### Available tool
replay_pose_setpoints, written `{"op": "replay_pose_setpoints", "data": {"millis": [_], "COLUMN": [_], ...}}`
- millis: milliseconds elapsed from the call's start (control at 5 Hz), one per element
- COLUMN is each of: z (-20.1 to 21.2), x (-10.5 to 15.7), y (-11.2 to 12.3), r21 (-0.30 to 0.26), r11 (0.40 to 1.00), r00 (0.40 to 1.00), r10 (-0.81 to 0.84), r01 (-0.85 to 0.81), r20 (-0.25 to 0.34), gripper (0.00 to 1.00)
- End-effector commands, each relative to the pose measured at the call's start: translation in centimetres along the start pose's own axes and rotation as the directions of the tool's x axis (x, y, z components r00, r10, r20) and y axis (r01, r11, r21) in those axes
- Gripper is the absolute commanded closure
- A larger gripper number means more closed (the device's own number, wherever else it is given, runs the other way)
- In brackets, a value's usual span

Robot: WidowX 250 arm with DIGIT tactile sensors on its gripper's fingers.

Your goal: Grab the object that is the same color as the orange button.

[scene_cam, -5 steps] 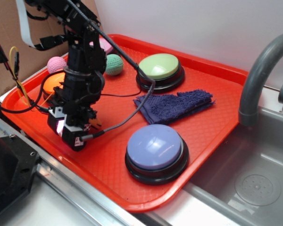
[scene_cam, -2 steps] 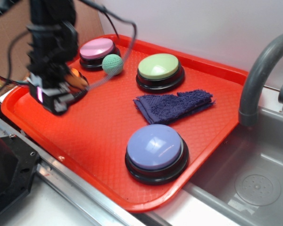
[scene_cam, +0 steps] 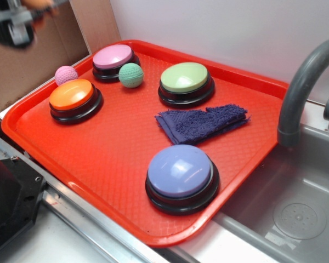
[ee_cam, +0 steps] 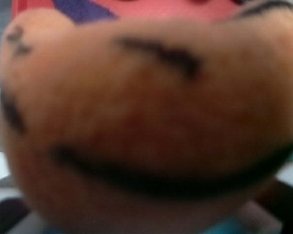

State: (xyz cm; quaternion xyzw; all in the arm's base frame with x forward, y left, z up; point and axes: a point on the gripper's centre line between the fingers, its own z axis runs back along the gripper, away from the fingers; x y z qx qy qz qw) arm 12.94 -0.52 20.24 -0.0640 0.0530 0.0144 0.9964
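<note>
Near edge of bench: blue-topped button (scene_cam: pixel 181 176) on the red tray (scene_cam: pixel 98 159). Mid tray: dark blue cloth (scene_cam: pixel 200 123), crumpled. Left side of the tray: orange button (scene_cam: pixel 74 98), untouched. Behind it, pink knitted ball (scene_cam: pixel 66 74) at the tray's left rim, teal knitted ball (scene_cam: pixel 131 75), pink-topped button (scene_cam: pixel 114 61), green-topped button (scene_cam: pixel 185 81) toward the far edge.

Pincer (scene_cam: pixel 13 24) is blurred at the far left corner, high above the tray. Wrist view is filled by the plush tiger (ee_cam: pixel 146 126), orange with black stripes, pressed close to the lens; jaws themselves hidden. Judged: pincer is pinching the tiger, though I cannot tell for certain. Grab looks essentially done; only a secure hold remains to confirm.
</note>
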Motion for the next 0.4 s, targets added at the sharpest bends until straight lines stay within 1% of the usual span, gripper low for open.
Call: {"op": "replay_pose_setpoints", "data": {"millis": [0, 200], "z": [9.82, 8.93], "x": [-2.77, -2.50], "y": [1.13, 0.77], "r21": [0.035, 0.054], "r11": [0.998, 0.998], "r00": [0.993, 0.995], "r10": [0.041, -0.019], "r01": [-0.045, 0.014], "r20": [0.115, 0.097], "gripper": [1.00, 1.00]}}
